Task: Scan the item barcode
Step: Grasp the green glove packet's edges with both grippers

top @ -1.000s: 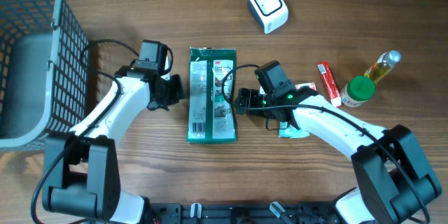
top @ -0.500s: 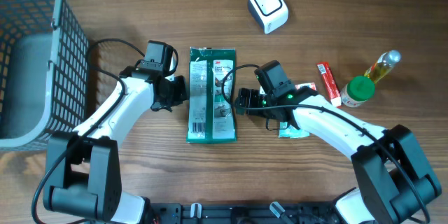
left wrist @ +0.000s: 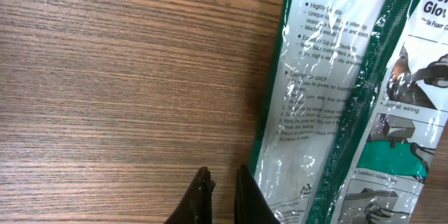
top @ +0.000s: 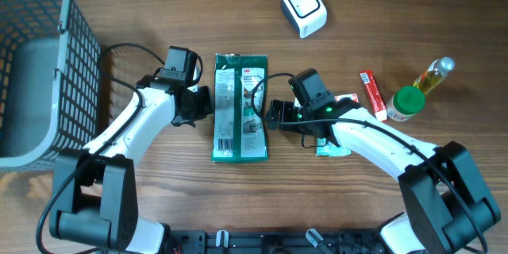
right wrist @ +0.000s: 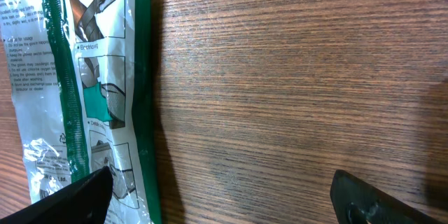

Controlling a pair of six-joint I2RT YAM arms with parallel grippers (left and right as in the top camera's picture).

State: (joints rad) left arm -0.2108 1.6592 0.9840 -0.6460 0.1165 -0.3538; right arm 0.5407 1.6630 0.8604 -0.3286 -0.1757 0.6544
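Green-and-clear plastic glove packet (top: 240, 108) flat on brown wooden table (top: 159, 16), centre, printed side up, long axis near-to-far, between both grippers. Left gripper (top: 198, 103) pinched closed, nothing in it, tips just beside packet's left edge. Right gripper (top: 272, 114) spread wide, holding nothing, at packet's right edge; one finger over packet margin, other over bare wood. White rounded box scanner (top: 304, 9) beyond packet and slightly right, well apart. Grey wire basket (top: 32, 63) far left. Red tube (top: 371, 94), green-capped jar (top: 406, 103), yellow bottle (top: 432, 75) at right
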